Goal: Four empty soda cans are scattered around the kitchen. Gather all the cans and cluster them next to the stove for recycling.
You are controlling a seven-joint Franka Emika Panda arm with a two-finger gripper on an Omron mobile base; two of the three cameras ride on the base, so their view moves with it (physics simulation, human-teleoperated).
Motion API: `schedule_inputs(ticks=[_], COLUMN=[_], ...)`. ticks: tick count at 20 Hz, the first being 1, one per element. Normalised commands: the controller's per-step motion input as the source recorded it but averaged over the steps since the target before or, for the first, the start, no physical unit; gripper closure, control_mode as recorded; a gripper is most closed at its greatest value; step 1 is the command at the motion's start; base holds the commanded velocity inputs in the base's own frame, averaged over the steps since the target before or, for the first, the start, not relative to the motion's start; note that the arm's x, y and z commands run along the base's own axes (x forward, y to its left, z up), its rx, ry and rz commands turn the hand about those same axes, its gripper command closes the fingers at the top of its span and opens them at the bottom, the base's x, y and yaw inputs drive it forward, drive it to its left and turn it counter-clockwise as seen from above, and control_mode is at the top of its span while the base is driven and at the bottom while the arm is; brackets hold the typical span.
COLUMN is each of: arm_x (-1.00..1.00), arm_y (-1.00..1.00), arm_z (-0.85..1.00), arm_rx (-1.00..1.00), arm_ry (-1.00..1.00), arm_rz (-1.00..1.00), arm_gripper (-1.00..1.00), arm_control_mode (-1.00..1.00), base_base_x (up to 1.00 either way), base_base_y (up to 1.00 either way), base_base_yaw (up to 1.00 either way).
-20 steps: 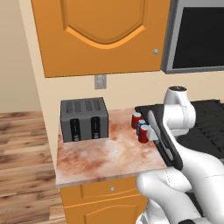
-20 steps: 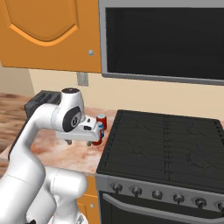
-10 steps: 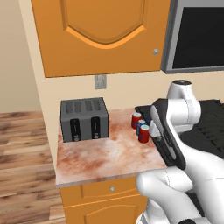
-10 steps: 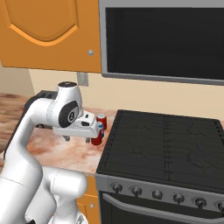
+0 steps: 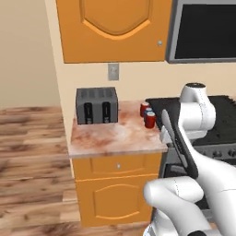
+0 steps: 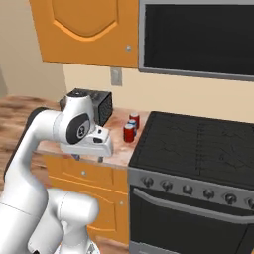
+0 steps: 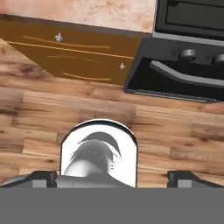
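Observation:
Three soda cans stand close together on the marble counter [image 5: 115, 136] at the stove's left edge: a red can [image 5: 144, 109] at the back, a blue can [image 5: 148, 113] in the middle and a red can [image 5: 150, 119] in front, also the front red can [image 6: 129, 133]. The stove [image 6: 198, 149] is a black range with knobs along its steel front. My gripper [image 6: 87, 158] hangs at the counter's front edge, left of the cans and apart from them. It points down at the wooden floor, open, its fingertips [image 7: 43, 177] wide apart with nothing between them.
A grey four-slot toaster [image 5: 97, 106] sits at the back left of the counter. A black microwave [image 6: 198, 37] hangs above the stove, orange wall cabinets [image 5: 115, 27] beside it. Orange drawers [image 7: 74, 52] and the oven door [image 7: 183, 76] lie below the hand.
Both base views have shifted, so the base has moved and more floor and cabinet front show. My hand has pulled back from the cans to the counter's front edge. It stays open.

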Motion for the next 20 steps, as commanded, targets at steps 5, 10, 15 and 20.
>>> schedule_inputs(ticks=[5,10,15,20], arm_x=[0.00,0.00,0.00,0.00], arm_y=[0.00,0.00,0.00,0.00], arm_z=[0.00,0.00,0.00,0.00], arm_rx=[0.00,0.00,0.00,0.00], arm_ry=[0.00,0.00,0.00,0.00], arm_rz=[0.00,0.00,0.00,0.00], arm_gripper=[-1.00,-1.00,-1.00,-1.00], arm_control_mode=[1.00,1.00,1.00,1.00], base_base_x=[-0.46,0.00,0.00,0.00], base_base_y=[0.17,0.07,0.01,0.00], base_base_yaw=[0.73,0.97,0.99,0.98])
